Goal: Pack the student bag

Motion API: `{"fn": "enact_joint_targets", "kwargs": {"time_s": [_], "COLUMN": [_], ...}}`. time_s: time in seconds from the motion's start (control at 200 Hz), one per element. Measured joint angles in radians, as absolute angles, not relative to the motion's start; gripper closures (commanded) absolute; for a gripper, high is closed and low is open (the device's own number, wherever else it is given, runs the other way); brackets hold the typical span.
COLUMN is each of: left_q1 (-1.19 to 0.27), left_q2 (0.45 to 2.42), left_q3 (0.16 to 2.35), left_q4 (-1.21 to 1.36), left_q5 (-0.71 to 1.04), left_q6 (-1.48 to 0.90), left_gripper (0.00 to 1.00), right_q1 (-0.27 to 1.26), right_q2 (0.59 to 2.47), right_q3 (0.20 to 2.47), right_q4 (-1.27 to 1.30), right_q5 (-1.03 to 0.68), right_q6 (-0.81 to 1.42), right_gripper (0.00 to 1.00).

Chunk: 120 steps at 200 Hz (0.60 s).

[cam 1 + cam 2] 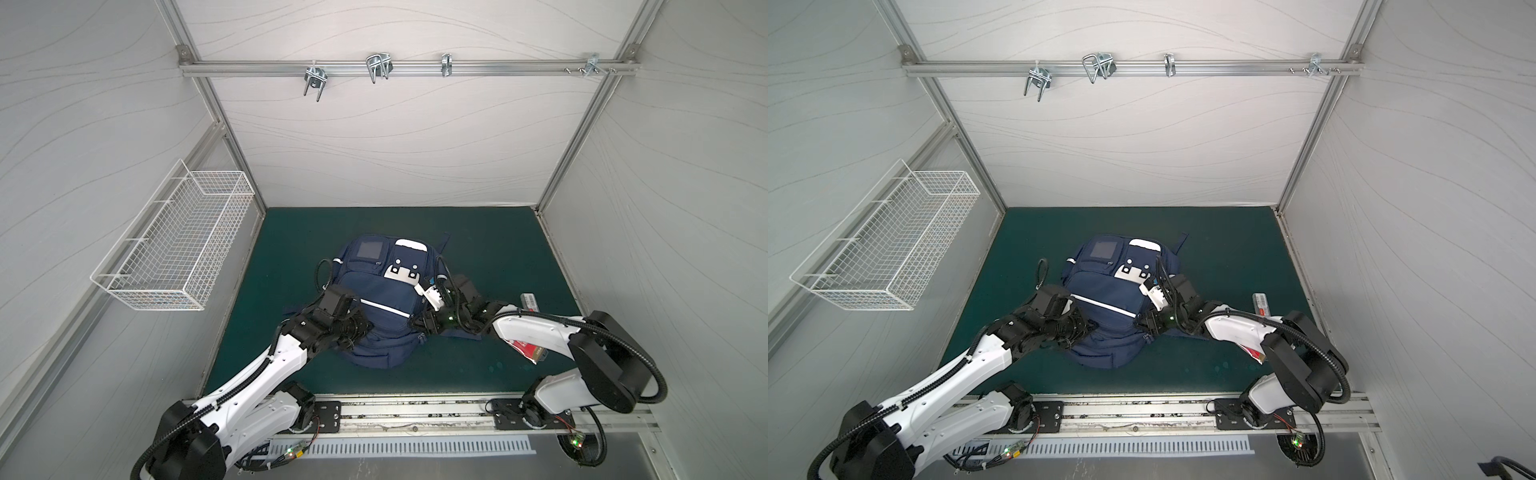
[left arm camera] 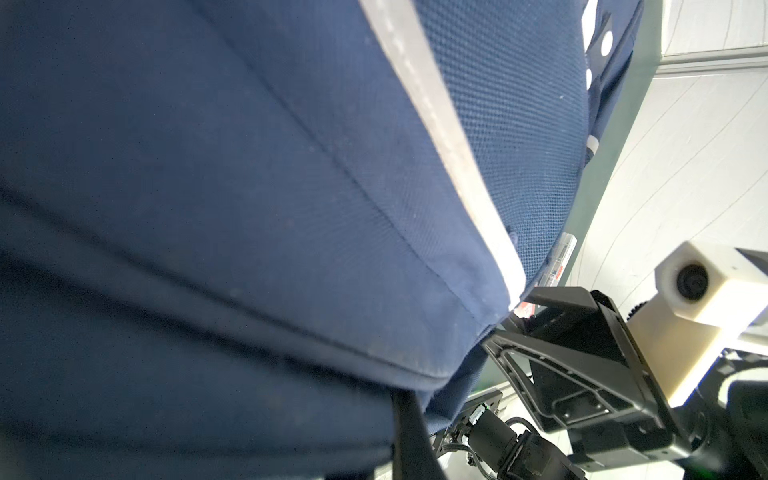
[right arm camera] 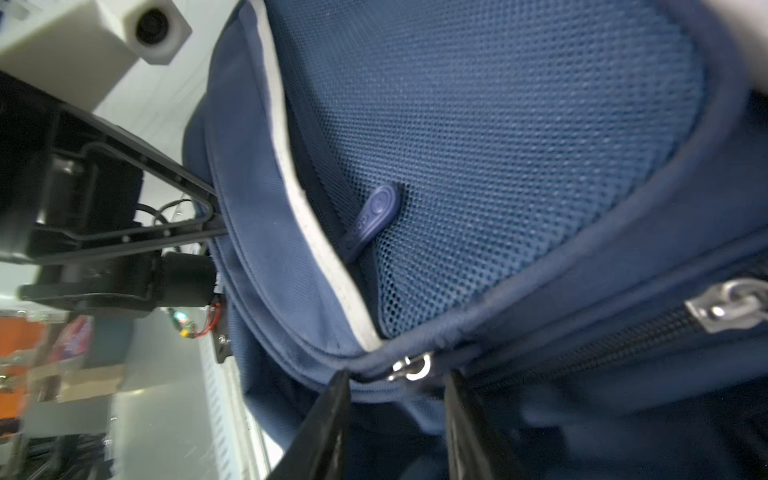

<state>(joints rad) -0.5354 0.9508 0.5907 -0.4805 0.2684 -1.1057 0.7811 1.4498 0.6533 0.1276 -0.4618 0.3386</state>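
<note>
The student bag (image 1: 382, 299) (image 1: 1108, 307) lies on the green mat in both top views, navy with white stripes and a white dotted patch on top. My left gripper (image 1: 365, 326) (image 1: 1084, 326) is at its left side. In the left wrist view navy fabric (image 2: 291, 208) drapes over the one finger (image 2: 409, 432) that shows. My right gripper (image 1: 417, 328) (image 1: 1140, 324) is at the bag's right side. In the right wrist view its jaws (image 3: 399, 395) stand on either side of a thick fold of bag fabric, just below a metal zip slider (image 3: 411, 368).
A white wire basket (image 1: 174, 249) hangs on the left wall. Metal hooks (image 1: 378, 66) sit on the back rail. A small red and white packet (image 1: 530, 301) lies on the mat at right, and a red pack (image 1: 528, 349) lies partly under the right forearm.
</note>
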Motion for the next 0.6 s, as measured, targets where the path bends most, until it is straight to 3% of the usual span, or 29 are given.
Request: {"fn": "enact_joint_targets", "kwargs": {"time_s": [0.125,0.205,0.245,0.36,0.485,0.6], "left_q1": [-0.535,-0.535,-0.534,-0.532,-0.53,-0.53], "left_q2": [0.951,0.951,0.952,0.954,0.957,0.958], "left_q3": [0.591,0.591,0.591,0.591,0.591,0.591], "left_q4": [-0.48,-0.48,-0.48,-0.479,-0.473,-0.471], "left_q5": [0.268,0.267,0.267,0.264,0.255,0.25], "left_q6": [-1.106,-1.106,-1.106,-1.106,-1.106,-1.105], "left_gripper": [1.0,1.0,1.0,1.0,1.0,1.0], "right_q1": [0.794,0.799,0.799,0.799,0.79,0.788], "right_q2": [1.447,1.451,1.454,1.468,1.502,1.511], "right_q3": [0.658,0.675,0.682,0.706,0.735,0.739], "right_q4": [0.114,0.093,0.085,0.067,0.054,0.054], "right_q5": [-0.428,-0.416,-0.411,-0.406,-0.413,-0.411], "right_q6": [0.312,0.293,0.283,0.26,0.262,0.264], "right_gripper": [0.6,0.43,0.41,0.64,0.65,0.76]}}
